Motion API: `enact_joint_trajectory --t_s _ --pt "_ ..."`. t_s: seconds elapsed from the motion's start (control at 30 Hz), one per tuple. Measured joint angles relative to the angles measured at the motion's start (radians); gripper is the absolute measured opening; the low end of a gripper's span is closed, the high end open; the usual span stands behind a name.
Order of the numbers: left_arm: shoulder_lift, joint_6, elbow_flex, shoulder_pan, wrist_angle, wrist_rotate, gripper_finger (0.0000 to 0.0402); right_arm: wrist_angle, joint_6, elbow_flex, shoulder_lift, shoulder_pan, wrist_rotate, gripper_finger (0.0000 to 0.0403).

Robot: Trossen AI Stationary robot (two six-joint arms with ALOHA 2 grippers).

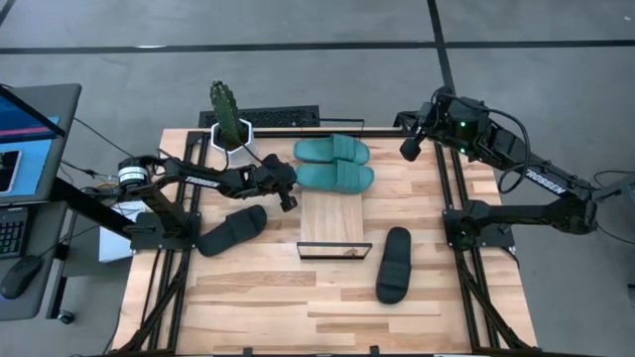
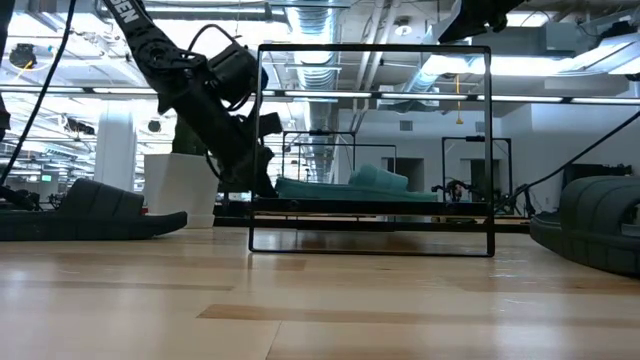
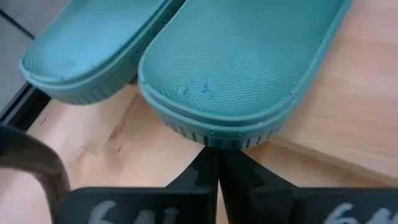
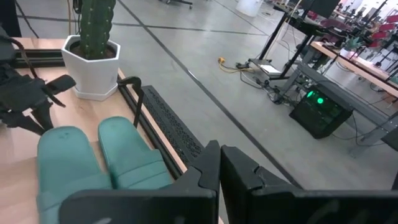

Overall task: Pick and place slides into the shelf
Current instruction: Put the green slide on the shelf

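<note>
The high view shows all four slides: two teal slides [image 1: 334, 164] lie side by side on the far end of the shelf [image 1: 334, 220], long axes across it, and two black slides [image 1: 231, 230] [image 1: 394, 264] lie on the counter [image 1: 268, 297] at either side. The left wrist view shows the left hand [image 3: 217, 177] clenched, empty, at a teal heel. The right hand [image 1: 408, 150] hangs clenched and empty near the counter's far right corner; its arm reads "TROSSEN".
</note>
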Motion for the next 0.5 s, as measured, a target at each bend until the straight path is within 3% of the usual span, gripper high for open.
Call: enact_joint_trajectory --t_s 0.27,0.5 --pt "0.0 -0.046 0.0 0.0 -0.125 -0.087 0.0 -0.034 0.001 0.0 0.042 0.0 -0.002 0.0" --pt "0.0 -0.066 0.0 0.0 -0.165 -0.165 0.0 -0.095 0.065 0.0 0.123 -0.003 -0.078 0.0"
